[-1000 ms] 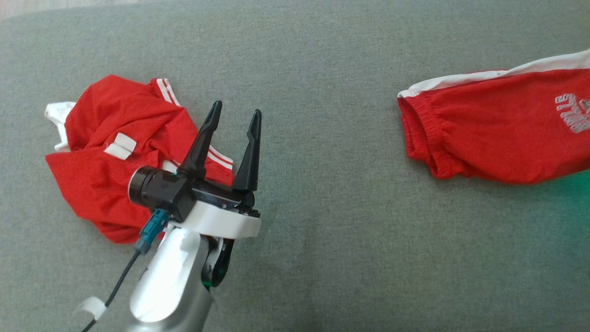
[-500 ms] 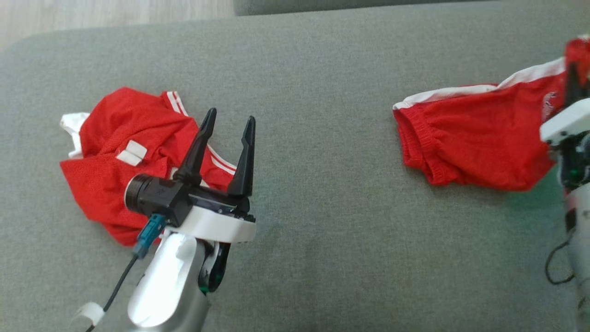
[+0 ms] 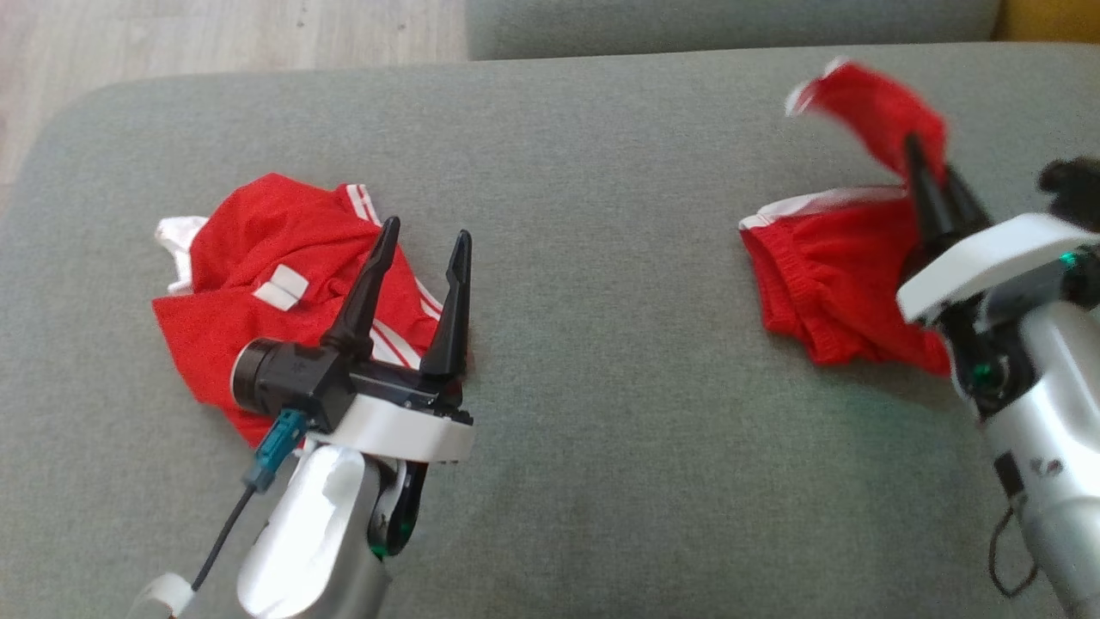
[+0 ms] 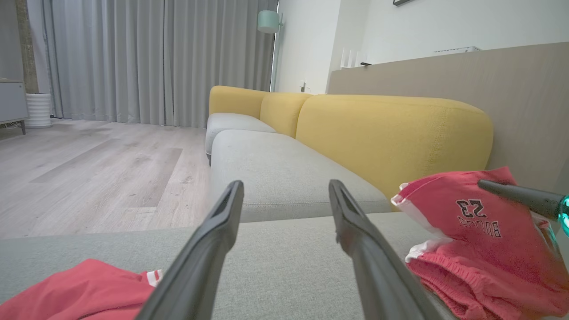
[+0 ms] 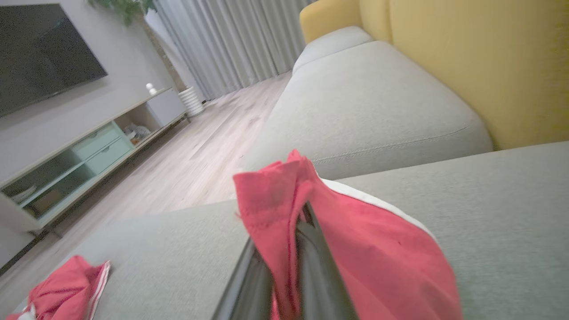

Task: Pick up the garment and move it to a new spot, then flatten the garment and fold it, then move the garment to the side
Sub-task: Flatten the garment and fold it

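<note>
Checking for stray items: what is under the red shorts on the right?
Grey cushion shows around the shorts; the right claw holds one end raised. Beneath the rest is hidden.

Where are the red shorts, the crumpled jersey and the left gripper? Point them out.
red shorts (image 3: 825,279), head view, cloth by the waistband.
crumpled jersey (image 3: 249,232), head view, red cloth above the white tag.
left gripper (image 3: 427,228), head view, midway between fingertips.

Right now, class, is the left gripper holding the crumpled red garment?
No: the left gripper stands open, nothing between its fingers, beside the crumpled red garment.
</note>
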You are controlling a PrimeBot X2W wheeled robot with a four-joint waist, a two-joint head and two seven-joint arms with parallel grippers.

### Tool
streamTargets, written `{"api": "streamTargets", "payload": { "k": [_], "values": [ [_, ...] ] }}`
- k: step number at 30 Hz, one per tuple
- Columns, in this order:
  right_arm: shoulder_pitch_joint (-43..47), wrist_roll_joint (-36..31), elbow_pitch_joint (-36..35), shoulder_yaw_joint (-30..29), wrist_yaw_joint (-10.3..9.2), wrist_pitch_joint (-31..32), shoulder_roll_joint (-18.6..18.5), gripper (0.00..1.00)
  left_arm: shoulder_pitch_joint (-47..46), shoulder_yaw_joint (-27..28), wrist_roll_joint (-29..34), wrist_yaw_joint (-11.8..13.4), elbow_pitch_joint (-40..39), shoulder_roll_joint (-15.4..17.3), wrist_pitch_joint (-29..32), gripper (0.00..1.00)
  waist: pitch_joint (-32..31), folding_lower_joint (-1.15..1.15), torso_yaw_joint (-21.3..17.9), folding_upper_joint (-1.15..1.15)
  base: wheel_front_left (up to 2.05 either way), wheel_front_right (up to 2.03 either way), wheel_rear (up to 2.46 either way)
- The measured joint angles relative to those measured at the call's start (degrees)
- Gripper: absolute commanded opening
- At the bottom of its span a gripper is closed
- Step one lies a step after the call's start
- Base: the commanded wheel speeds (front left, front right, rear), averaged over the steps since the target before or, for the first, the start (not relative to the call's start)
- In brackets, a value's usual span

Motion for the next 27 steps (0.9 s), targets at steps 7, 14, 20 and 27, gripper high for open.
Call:
{"api": "streamTargets", "payload": {
  "k": [7, 14, 20, 27],
  "values": [
    [2.42, 4.5, -3.07, 12.28, 0.0, 0.54, -4.27, 0.0, 1.46, -0.02, -0.21, 0.11, 0.1, 0.35, 0.0, 1.0, -0.98, -0.01, 1.19, 0.0, 0.0, 0.0, 0.0],
    [2.85, 7.6, -5.83, 24.64, 0.0, 3.1, -9.55, 0.0, 1.87, -0.05, -0.64, 0.59, -0.07, 0.83, 0.31, 1.0, -1.8, 0.0, 1.2, 0.0, 0.0, 0.0, 0.0],
    [2.02, 8.44, -3.77, 32.63, 0.0, 6.48, -11.73, 1.0, 1.87, -0.24, -0.65, 1.02, -0.59, 1.08, 0.53, 1.0, -2.17, 0.0, 0.36, 0.0, 0.0, 0.0, 0.0],
    [-1.2, 11.92, -3.24, 31.79, 0.0, 4.08, -12.57, 1.0, 1.87, -0.24, -0.97, 1.25, -0.96, 1.44, 0.58, 1.0, -2.37, 0.0, -1.32, 0.0, 0.0, 0.0, 0.0]
  ]
}}
